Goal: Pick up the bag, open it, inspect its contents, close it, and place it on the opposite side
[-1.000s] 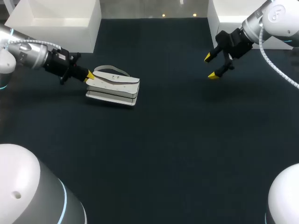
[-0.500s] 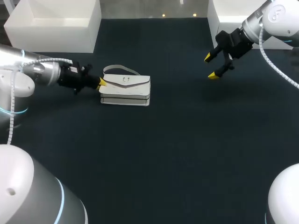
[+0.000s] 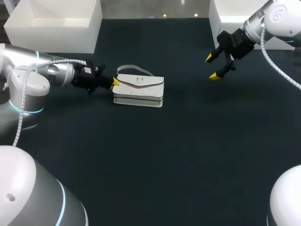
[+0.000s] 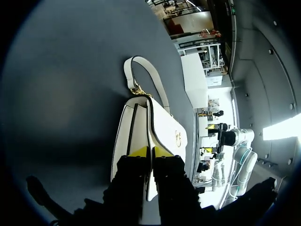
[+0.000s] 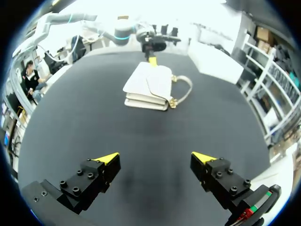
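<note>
A white handbag lies flat on the dark table, left of the middle, its strap looping toward the back. My left gripper sits at the bag's left end, shut on the edge of its flap. In the left wrist view the bag stretches ahead of the gripper, and the flap's edge runs between the two yellow tips. My right gripper hangs open at the back right, well apart from the bag. In the right wrist view the bag lies far ahead of the open right gripper.
A white box stands at the back left and another at the back right, close behind my right arm. Bare dark tabletop spreads across the middle and front.
My left arm has moved right, and the bag has slid right with it toward the table's middle, turning squarer. The right arm has kept still.
</note>
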`<state>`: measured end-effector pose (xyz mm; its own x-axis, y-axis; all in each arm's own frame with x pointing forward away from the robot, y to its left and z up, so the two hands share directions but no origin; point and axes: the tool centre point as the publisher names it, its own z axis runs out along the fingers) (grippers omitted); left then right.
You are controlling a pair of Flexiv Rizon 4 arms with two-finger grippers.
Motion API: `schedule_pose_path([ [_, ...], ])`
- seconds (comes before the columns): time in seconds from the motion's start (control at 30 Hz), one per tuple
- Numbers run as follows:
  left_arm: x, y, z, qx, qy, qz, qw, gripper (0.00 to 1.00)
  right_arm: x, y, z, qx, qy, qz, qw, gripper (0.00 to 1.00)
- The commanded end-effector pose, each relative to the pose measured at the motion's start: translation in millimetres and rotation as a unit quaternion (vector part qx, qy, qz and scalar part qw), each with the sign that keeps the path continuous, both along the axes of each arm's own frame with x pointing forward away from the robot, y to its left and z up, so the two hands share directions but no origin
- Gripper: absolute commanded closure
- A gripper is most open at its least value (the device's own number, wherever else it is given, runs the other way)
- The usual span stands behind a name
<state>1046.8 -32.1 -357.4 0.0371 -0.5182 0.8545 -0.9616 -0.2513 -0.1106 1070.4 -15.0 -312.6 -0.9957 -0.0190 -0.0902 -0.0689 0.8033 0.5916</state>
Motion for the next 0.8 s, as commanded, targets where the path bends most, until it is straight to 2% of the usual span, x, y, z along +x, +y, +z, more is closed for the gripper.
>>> schedule_pose_path([
  [0.03,10.3,-13.4,-3.7,-0.004,0.004,-0.009,1.000,1.00,1.0,-0.4,-0.1,0.001,0.001,0.001,1.000,0.00],
  [0.5,13.4,-51.6,-1.1,-0.025,-0.001,-0.011,1.000,1.00,1.0,-0.4,-0.1,0.001,0.001,0.001,1.000,0.00],
  [0.8,10.6,-62.9,-0.4,-0.025,0.001,-0.014,1.000,1.00,1.0,-0.4,-0.1,0.001,0.001,0.001,1.000,0.00],
])
